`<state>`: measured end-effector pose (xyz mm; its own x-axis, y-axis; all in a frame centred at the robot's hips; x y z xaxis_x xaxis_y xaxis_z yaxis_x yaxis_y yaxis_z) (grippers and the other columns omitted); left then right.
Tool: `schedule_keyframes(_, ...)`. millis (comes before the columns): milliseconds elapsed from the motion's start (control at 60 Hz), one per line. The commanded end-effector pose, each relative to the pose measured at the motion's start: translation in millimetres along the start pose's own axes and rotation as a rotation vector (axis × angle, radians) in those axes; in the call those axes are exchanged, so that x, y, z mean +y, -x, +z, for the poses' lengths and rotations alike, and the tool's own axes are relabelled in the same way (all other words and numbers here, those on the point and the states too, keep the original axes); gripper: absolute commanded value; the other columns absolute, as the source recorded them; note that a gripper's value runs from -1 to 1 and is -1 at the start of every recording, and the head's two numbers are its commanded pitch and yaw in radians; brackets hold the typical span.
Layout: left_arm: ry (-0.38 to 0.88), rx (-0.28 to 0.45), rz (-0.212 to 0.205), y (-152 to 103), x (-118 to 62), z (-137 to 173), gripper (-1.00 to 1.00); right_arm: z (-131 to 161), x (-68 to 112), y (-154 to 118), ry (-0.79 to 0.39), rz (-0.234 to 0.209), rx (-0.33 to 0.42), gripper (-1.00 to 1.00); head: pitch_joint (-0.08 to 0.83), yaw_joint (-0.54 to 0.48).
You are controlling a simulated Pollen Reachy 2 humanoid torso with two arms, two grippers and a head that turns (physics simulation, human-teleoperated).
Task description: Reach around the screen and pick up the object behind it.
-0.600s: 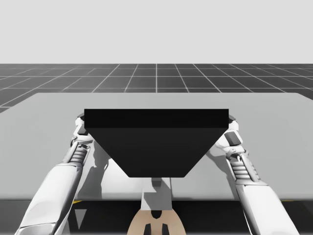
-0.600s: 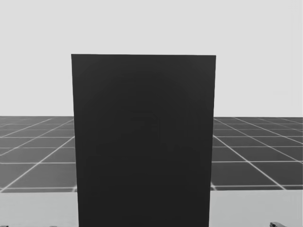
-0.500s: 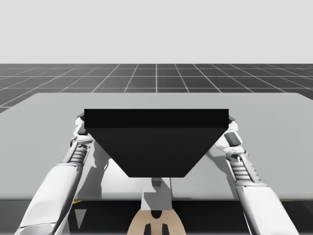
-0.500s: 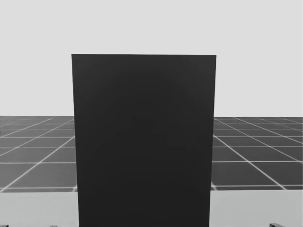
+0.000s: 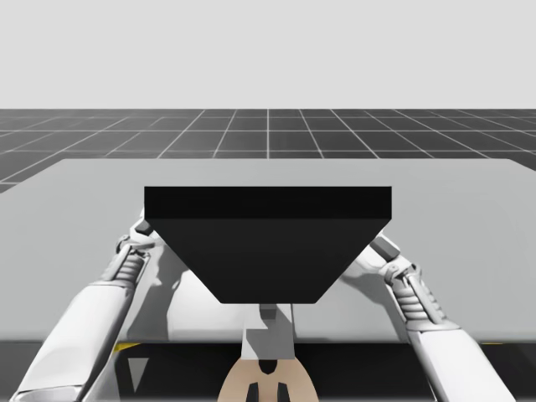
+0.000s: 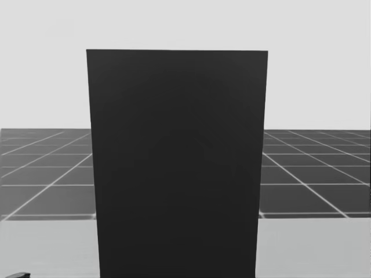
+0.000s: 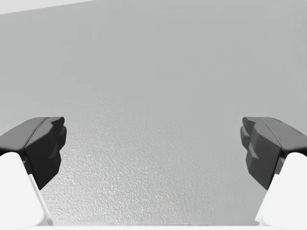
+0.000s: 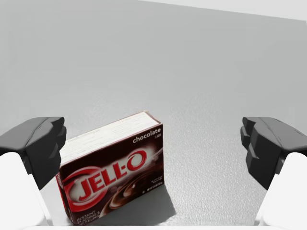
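A tall black screen stands upright in the middle of the grey table, and in the head view the screen blocks what lies behind it. A dark red box with a white top stands on the table just ahead of my right gripper, nearer one of its fingers; the jaws are open and apart from the box. My left gripper is open over bare table. My left arm and right arm flank the screen, their hands partly hidden by its edges.
The table's front edge runs just below the screen's foot. Open grey tabletop stretches to both sides of the screen and behind it. A dark grid floor lies beyond the table's far edge.
Both arms have drawn back toward me and sit lower beside the screen. My head has turned slightly downward, so the screen stands higher in its picture.
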<state>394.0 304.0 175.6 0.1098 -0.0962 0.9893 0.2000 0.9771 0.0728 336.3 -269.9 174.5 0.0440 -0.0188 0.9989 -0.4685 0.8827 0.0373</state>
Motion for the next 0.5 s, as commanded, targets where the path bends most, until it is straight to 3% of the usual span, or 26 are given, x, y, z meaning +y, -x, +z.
schedule_keyframes(17,0.16,0.025,-0.03,2,-6.1,8,-1.0,4,12.1,2,-0.16,-0.004,0.017,-1.0,0.027,-0.03)
schedule_keyframes(217,0.277,0.006,-0.085,2,-20.6,14,-1.0,0,26.0,7,-0.232,0.05,-0.02,-1.0,0.06,-0.04)
schedule_keyframes(500,0.343,0.003,-0.131,4,-33.7,18,-1.0,2,3.2,15,-0.191,0.12,-0.046,-1.0,0.117,-0.14)
